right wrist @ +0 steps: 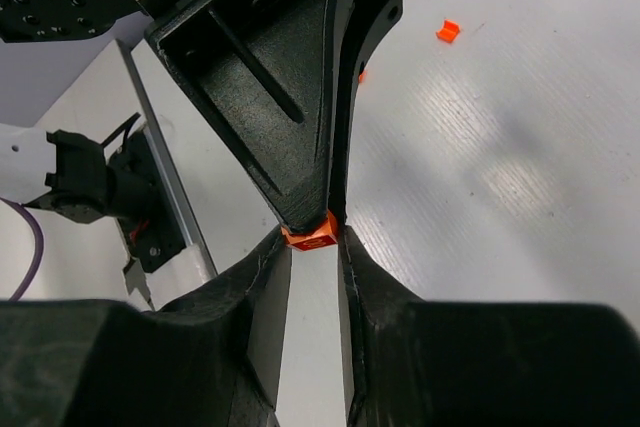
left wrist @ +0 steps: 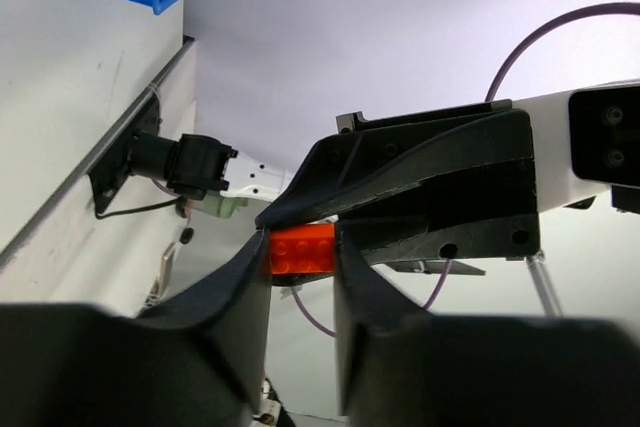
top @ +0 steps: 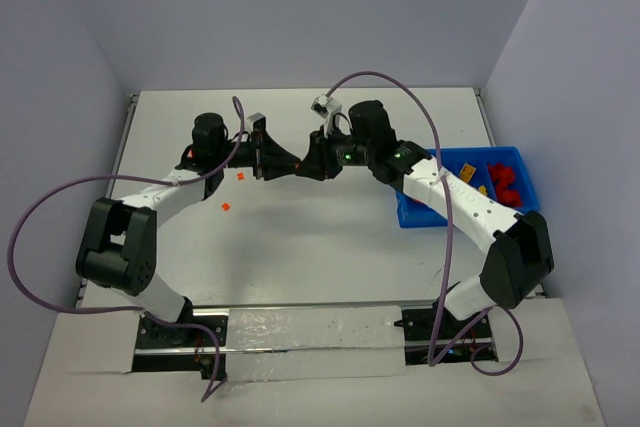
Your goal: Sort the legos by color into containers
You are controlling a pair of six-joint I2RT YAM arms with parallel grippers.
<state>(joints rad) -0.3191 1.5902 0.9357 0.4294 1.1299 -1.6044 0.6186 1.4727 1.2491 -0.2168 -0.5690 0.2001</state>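
Above the middle of the table, my two grippers meet tip to tip around one orange lego (left wrist: 301,249). My left gripper (left wrist: 301,253) is opening to let go of it. My right gripper (right wrist: 315,240) comes from the opposite side, and its fingertips touch the same orange lego (right wrist: 316,235) on both sides. In the top view the left gripper (top: 276,159) and right gripper (top: 306,162) touch at the centre. The blue bin (top: 410,215) of containers stands at the right, with red legos (top: 506,181) and yellow and orange ones (top: 470,173) in separate compartments.
Loose orange legos lie on the white table left of centre (top: 241,176) (top: 225,207), and three also show in the right wrist view (right wrist: 447,32). A purple cable (top: 400,87) arcs over the right arm. Walls close off the back and sides.
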